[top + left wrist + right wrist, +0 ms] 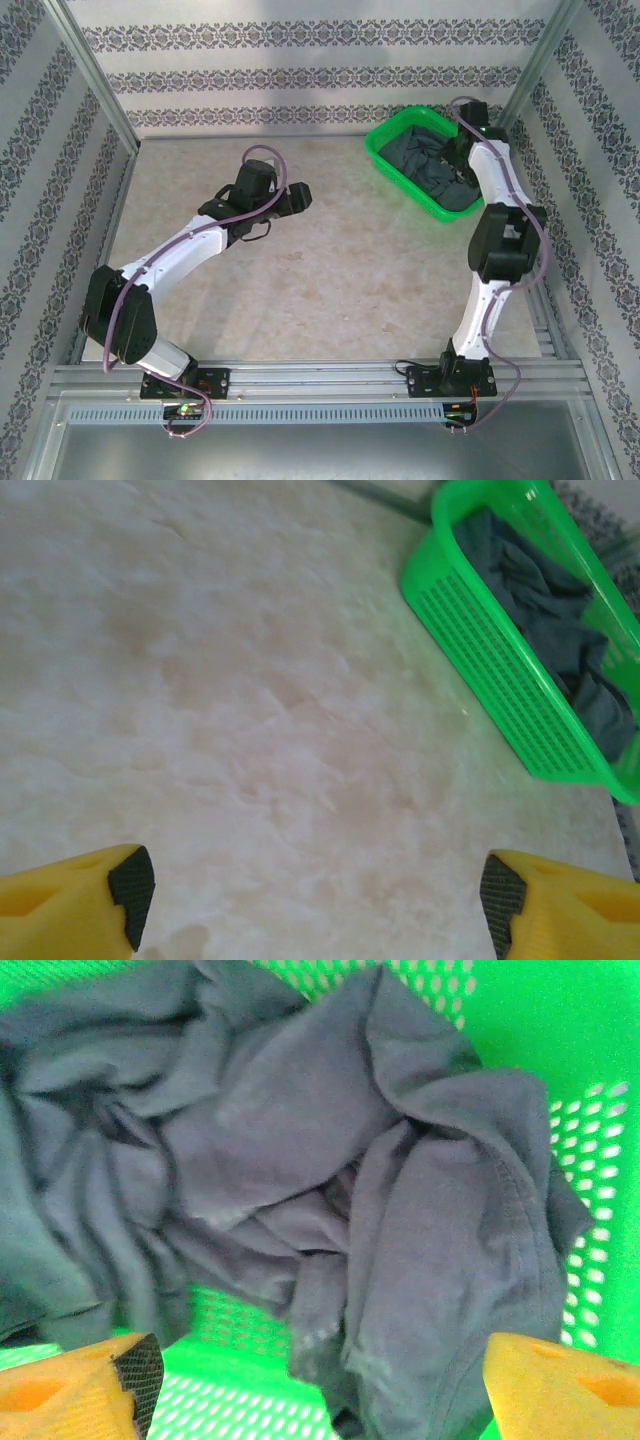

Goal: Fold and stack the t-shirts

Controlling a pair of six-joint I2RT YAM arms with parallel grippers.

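Crumpled slate-grey t-shirts [432, 165] [330, 1160] [560, 630] lie in a heap inside the green mesh basket [385, 135] at the table's back right. My right gripper [320, 1380] hangs over the heap inside the basket, jaws wide apart, with cloth below them and nothing clamped. In the top view the right gripper [462, 160] sits above the basket's right half. My left gripper [318, 890] [298, 197] hovers open over bare table left of the basket, its yellow fingers [75, 905] far apart.
The basket [500, 680] stands near the back wall and the right metal post [530, 70]. Patterned walls enclose the beige marbled table [330, 280] on three sides. A metal rail [320, 375] runs along the near edge by the arm bases.
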